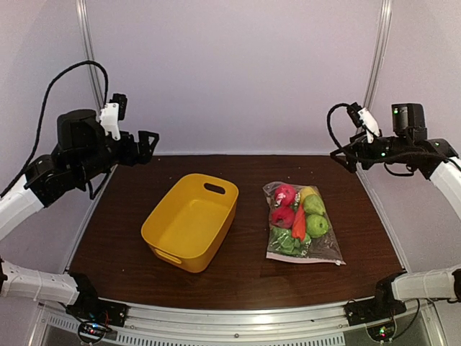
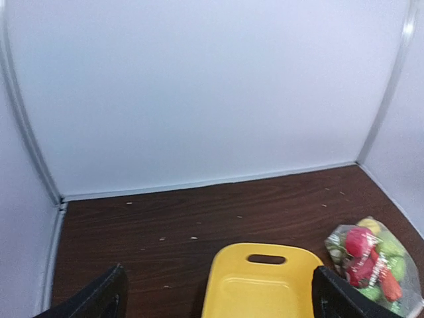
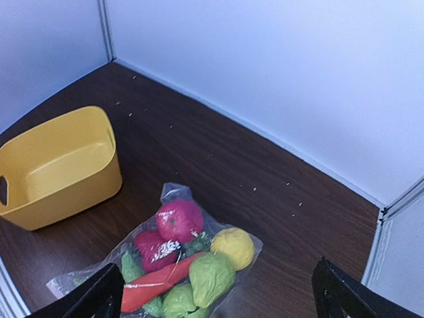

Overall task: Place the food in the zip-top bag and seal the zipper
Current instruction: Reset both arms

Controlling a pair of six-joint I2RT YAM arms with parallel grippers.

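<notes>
The zip-top bag (image 1: 303, 223) lies flat on the table to the right of the middle, with the food inside it: two red apples (image 1: 284, 195), a yellow lemon (image 1: 307, 192), a green pear (image 1: 313, 205), an orange carrot (image 1: 299, 224) and green pieces. Its pale zipper (image 1: 306, 258) runs along the near edge; I cannot tell if it is pressed shut. The bag also shows in the right wrist view (image 3: 173, 193) and the left wrist view (image 2: 333, 237). My left gripper (image 1: 146, 142) is open and empty, high at the far left. My right gripper (image 1: 346, 157) is open and empty, high at the far right.
A yellow plastic tub (image 1: 191, 220) with nothing in it stands left of the bag, near the table's middle; it also shows in the left wrist view (image 2: 265, 281) and the right wrist view (image 3: 56, 165). White walls close the back and sides.
</notes>
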